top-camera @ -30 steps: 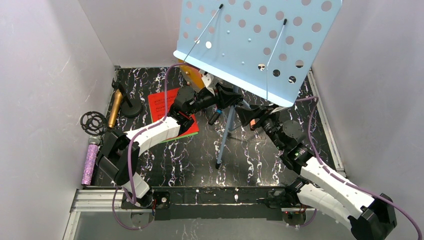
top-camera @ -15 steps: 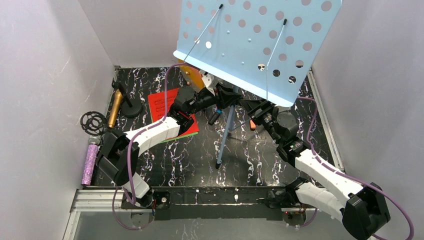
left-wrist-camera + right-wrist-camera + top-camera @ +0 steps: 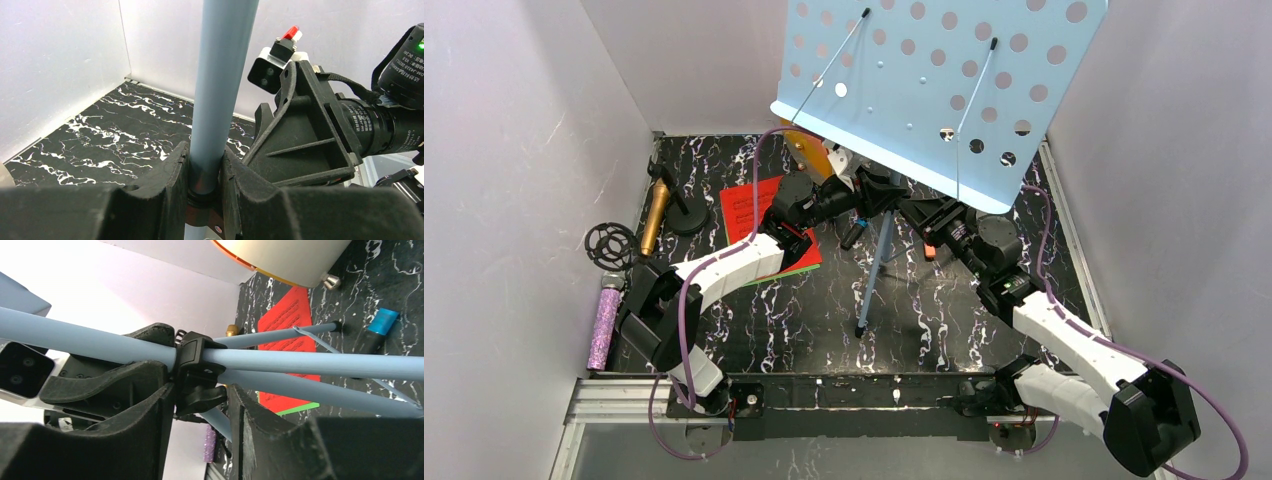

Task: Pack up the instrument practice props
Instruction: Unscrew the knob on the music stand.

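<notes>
Sheet-music tripod (image 3: 881,250) mid-table (image 3: 944,320); music sheets (image 3: 749,205) left of it; guitar (image 3: 807,150) apparently behind tripod.

Pale-blue stand (image 3: 944,70) dotted with round holes; black desk (image 3: 754,310) veined white; red sheet (image 3: 746,205); green sheet (image 3: 299,408); gold mic (image 3: 655,218); glittery purple mic (image 3: 605,328), silver head.

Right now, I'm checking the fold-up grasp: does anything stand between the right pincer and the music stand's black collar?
Nothing visible does. The right pincer straddles the black collar on the pale-blue pole; the left pincer clamps the pole beside it.
</notes>
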You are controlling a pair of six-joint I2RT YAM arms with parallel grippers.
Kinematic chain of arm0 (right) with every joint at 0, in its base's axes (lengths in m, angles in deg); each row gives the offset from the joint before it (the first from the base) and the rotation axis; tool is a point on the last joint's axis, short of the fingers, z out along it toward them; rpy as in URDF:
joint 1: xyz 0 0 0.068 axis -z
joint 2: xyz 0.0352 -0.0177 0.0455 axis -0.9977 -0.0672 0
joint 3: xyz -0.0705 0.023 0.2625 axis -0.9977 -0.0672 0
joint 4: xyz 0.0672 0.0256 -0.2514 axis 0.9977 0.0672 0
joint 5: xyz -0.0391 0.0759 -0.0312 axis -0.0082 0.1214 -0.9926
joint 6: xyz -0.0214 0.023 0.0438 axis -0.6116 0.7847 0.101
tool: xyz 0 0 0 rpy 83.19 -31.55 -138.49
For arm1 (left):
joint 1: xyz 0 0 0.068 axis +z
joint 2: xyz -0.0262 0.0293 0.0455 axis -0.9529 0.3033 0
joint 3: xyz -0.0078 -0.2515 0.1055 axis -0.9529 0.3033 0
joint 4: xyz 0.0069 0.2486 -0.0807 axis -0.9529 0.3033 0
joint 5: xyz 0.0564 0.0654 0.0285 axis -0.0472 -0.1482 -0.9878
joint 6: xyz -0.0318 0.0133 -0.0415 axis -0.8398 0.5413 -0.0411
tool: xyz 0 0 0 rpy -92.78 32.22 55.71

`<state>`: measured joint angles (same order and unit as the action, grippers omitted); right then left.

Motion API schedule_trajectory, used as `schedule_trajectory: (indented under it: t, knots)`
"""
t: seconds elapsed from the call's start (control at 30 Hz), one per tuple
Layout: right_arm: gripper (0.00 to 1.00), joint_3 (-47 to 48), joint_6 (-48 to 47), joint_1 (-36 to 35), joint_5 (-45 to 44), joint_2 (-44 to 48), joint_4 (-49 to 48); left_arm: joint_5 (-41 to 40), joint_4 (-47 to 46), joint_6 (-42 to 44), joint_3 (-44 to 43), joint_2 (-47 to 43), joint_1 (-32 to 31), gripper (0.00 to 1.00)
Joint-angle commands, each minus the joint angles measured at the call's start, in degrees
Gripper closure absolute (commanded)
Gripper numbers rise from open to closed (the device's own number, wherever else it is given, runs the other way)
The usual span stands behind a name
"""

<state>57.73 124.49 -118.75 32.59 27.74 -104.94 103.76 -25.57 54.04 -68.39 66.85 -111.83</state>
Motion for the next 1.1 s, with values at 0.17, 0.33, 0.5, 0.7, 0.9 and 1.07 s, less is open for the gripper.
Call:
schedule_trajectory:
  t: [0.17,0.33,0.5,0.7,0.9,1.07]
  knots:
    - [0.7,3.3,-2.2,0.1,5.1,0.8,2.4,0.8,12.5,-1.2,2.0,2.0,-0.4,1.0]
    - [0.92,3.6,-10.6,0.4,4.1,1.7,3.4,0.8,12.8,-1.0,1.9,1.8,-0.4,1.0]
    - [0.99,4.8,-26.8,0.6,2.4,2.5,5.8,0.6,13.3,-0.7,1.9,1.8,-0.4,1.0]
    - [0.99,4.6,-51.9,0.6,9.2,2.9,4.0,0.2,13.9,-0.5,1.6,1.7,-0.4,1.0]
    - [0.99,3.5,-71.8,0.5,17.6,1.5,1.9,0.2,14.4,-0.2,1.4,1.5,-0.4,1.0]
    - [0.99,2.7,-87.7,0.6,21.7,0.8,2.3,0.3,14.7,-0.2,1.3,1.8,-0.4,1.0]
